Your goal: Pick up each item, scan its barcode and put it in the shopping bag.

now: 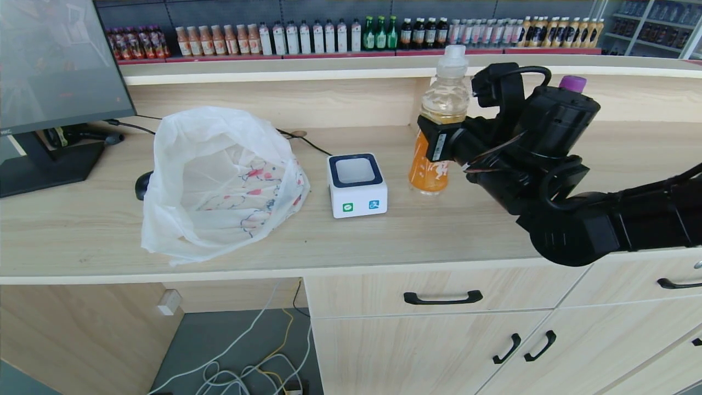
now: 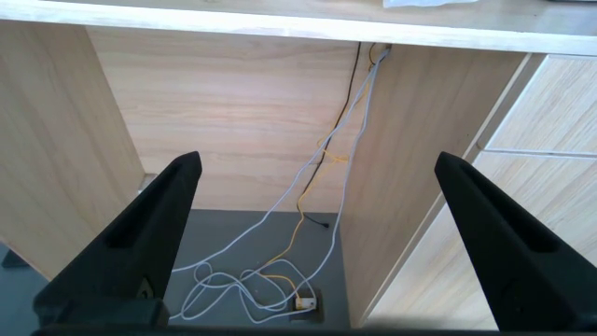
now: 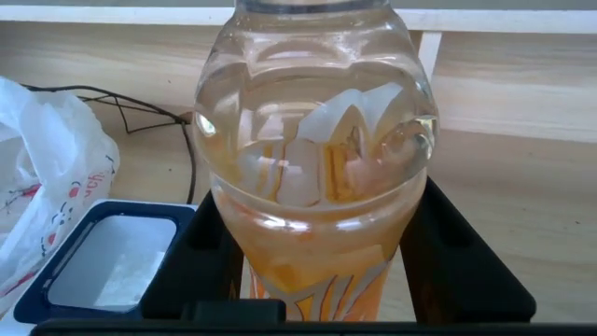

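Observation:
An orange drink bottle (image 1: pixel 439 126) with a white cap is held upright by my right gripper, right of the white-and-blue barcode scanner (image 1: pixel 356 184). My right gripper (image 1: pixel 436 140) is shut on the bottle at its middle; the right wrist view shows the bottle (image 3: pixel 317 187) clamped between the black fingers (image 3: pixel 466 261), with the scanner (image 3: pixel 103 266) beside it. An open white shopping bag (image 1: pixel 219 181) lies on the counter left of the scanner. My left gripper (image 2: pixel 312 243) hangs open below the counter, over cables on the floor.
A monitor (image 1: pixel 55 60) on a black stand sits at the counter's far left, with a dark handheld device (image 1: pixel 82 134) and cables behind the bag. A purple-capped item (image 1: pixel 572 83) peeks out behind my right arm. Shelves of bottles line the back wall.

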Robot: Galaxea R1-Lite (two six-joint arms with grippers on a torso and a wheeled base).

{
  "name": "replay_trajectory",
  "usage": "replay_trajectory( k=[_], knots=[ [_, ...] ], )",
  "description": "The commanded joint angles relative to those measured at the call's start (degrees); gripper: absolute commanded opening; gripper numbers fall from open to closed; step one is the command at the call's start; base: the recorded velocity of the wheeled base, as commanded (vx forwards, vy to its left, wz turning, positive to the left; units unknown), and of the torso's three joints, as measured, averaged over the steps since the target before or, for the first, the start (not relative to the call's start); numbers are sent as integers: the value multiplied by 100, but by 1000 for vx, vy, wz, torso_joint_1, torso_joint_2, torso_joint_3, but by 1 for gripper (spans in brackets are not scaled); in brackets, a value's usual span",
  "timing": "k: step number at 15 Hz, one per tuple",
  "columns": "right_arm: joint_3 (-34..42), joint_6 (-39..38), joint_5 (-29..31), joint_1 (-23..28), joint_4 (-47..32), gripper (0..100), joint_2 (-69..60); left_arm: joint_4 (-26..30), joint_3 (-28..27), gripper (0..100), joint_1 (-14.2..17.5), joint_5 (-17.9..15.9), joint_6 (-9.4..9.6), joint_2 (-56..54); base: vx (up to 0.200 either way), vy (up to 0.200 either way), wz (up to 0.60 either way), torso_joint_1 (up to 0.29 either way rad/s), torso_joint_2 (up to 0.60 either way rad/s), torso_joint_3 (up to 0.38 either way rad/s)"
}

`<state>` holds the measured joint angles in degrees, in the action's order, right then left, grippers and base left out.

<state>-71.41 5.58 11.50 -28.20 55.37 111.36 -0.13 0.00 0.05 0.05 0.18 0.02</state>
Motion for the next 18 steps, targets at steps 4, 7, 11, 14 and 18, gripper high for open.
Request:
replay_trajectory(
  k=[4,7,11,14,18],
  knots=[
    [1191,-145,19,-37,299,0,-897,-4,0,100,4,4,-1,-2,0,0,0,0,0,0],
    [1956,-136,28,-265,580,0,-1442,-4,0,100,4,4,-1,-2,0,0,0,0,0,0],
    [2518,-136,37,-476,589,0,-2048,-4,0,100,4,4,-1,-2,0,0,0,0,0,0],
    [2896,-136,37,-564,589,0,-2400,-4,0,100,4,4,-1,-2,0,0,0,0,0,0],
    [3353,-136,37,-590,738,0,-2778,-4,0,100,4,4,-1,-2,0,0,0,0,0,0]
  ],
)
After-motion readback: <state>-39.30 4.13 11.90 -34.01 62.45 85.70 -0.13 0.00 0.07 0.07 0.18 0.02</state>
